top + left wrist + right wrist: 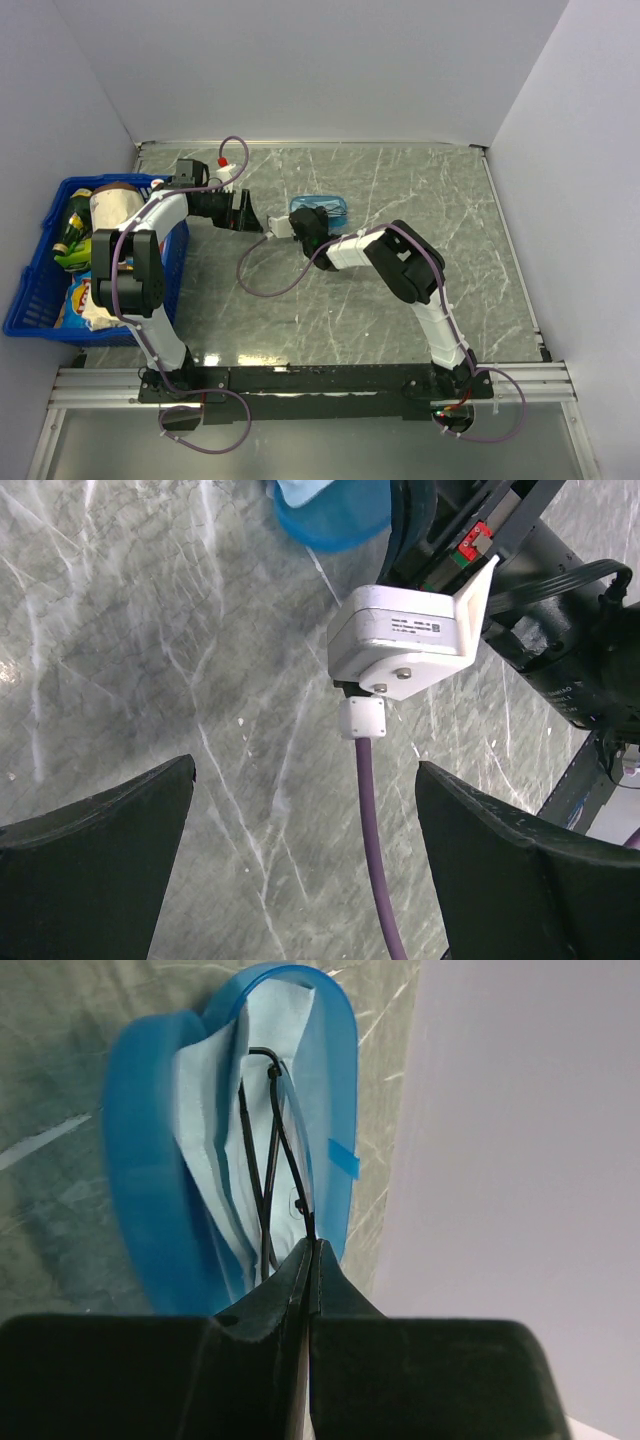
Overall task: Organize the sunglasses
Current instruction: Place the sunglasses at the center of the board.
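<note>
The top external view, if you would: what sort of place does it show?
Probably a robotics lab test cell: plain white walls enclose a marble-patterned table, and the left arm and right arm sit bolted to a metal rail.

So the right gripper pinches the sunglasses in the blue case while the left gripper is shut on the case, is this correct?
Not quite. The left wrist view shows the left gripper open and holding nothing. The right gripper does pinch the sunglasses in the blue case.

sunglasses (268, 1150) blk | case (140, 1190) blue | cloth (205, 1130) lt-blue | table (400, 190) grey marble
</note>
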Controlling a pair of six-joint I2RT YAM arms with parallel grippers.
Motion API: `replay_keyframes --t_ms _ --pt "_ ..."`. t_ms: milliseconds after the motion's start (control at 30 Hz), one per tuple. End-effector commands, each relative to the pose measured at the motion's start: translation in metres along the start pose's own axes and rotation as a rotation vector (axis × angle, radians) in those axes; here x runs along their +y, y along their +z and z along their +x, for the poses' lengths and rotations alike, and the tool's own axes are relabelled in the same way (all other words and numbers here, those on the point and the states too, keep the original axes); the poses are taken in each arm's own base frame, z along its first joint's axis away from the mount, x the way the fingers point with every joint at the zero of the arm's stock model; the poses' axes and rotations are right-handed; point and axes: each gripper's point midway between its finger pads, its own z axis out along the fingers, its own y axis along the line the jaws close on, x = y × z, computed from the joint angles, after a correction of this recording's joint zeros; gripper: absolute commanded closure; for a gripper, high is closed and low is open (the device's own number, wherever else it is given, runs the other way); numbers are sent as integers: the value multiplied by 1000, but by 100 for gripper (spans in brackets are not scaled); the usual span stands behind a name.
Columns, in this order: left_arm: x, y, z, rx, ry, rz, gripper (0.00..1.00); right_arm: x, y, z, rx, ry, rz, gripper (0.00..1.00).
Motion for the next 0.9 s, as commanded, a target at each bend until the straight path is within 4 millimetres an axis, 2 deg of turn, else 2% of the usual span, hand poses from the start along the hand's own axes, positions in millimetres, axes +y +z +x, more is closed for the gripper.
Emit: replay_keyframes --t_ms 0,667,867 --pt "-4 -2 -6 -17 28 35 3 -23 0 -10 -1 44 61 100" --pt "-6 -3 -6 -17 26 55 4 -25 2 -5 39 50 79 98" --pt "-6 -3 -5 -15 25 57 4 -22 5 -5 41 40 75 91"
